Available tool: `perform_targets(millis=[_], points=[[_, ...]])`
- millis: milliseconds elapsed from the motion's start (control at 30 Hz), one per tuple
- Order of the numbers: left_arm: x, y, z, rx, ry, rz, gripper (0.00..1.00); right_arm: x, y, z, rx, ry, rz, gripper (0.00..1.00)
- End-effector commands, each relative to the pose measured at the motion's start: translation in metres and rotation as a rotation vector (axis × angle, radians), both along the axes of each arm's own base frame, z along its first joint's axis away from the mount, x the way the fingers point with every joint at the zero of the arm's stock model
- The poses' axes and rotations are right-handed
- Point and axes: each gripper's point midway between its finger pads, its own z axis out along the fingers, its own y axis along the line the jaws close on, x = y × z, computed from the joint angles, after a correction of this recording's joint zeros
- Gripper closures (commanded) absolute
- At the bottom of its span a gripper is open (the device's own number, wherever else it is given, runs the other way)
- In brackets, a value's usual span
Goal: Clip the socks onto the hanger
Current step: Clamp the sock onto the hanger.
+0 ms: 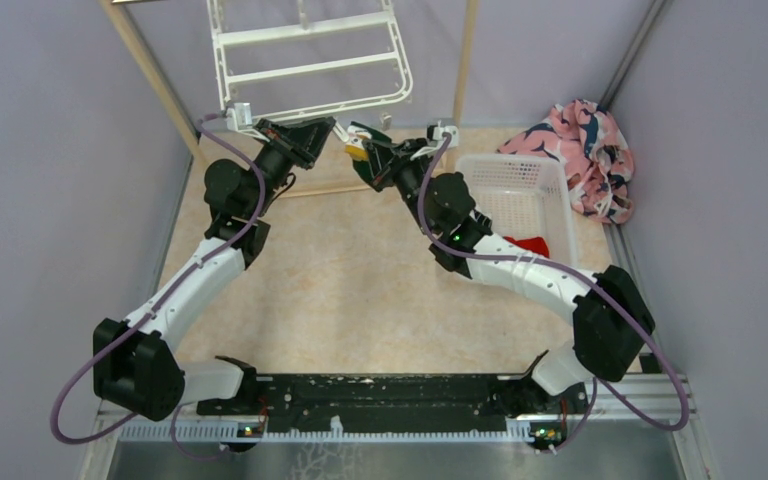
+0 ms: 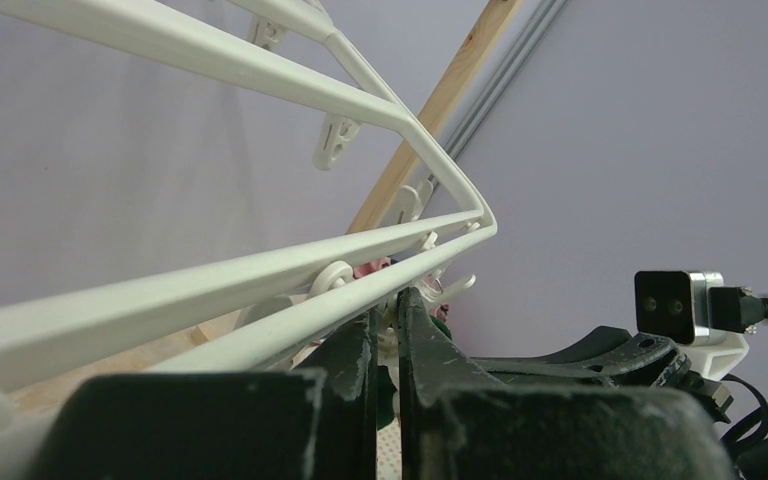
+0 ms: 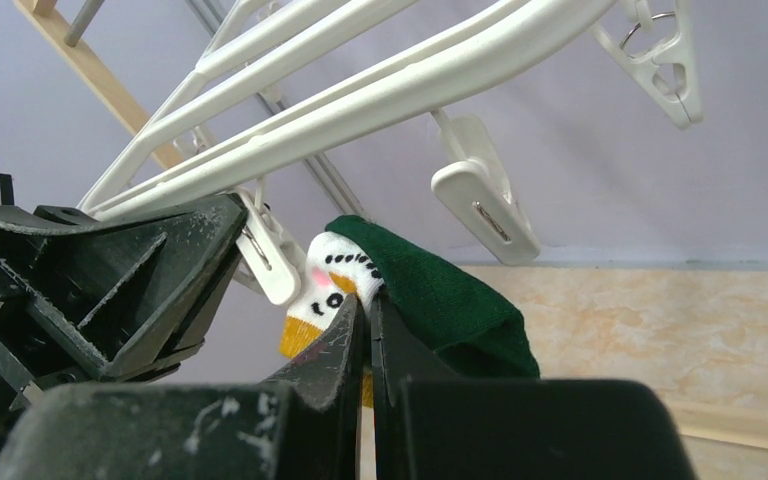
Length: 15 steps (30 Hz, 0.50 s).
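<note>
- One white plastic hanger (image 1: 312, 68), a rectangular frame with cross bars and dangling clips, hangs at the far side, left of centre.
- One dark green sock (image 3: 440, 300), its white toe bearing a small face and a yellow tip, sits just below the hanger's near rim. The right gripper (image 3: 368, 320) has its fingers pressed together on it.
- One red sock (image 1: 532, 245) lies in the white basket (image 1: 510, 160) to the right.
- Beside the green sock's toe, the left gripper (image 2: 388, 320) is nipped almost closed on a white clip (image 3: 272, 262).
</note>
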Motion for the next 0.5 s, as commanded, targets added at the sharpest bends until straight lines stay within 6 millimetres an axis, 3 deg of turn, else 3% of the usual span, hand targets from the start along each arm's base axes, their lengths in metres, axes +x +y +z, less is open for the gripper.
perform_targets(millis=[0, 467], points=[[-0.004, -0.003, 0.011, -0.019, -0.018, -0.023, 1.0, -0.013, -0.001, 0.03, 0.071, -0.063, 0.021, 1.0], [-0.005, -0.005, 0.011, -0.033, -0.012, -0.042, 1.0, -0.011, 0.018, 0.046, 0.091, -0.088, 0.088, 1.0]])
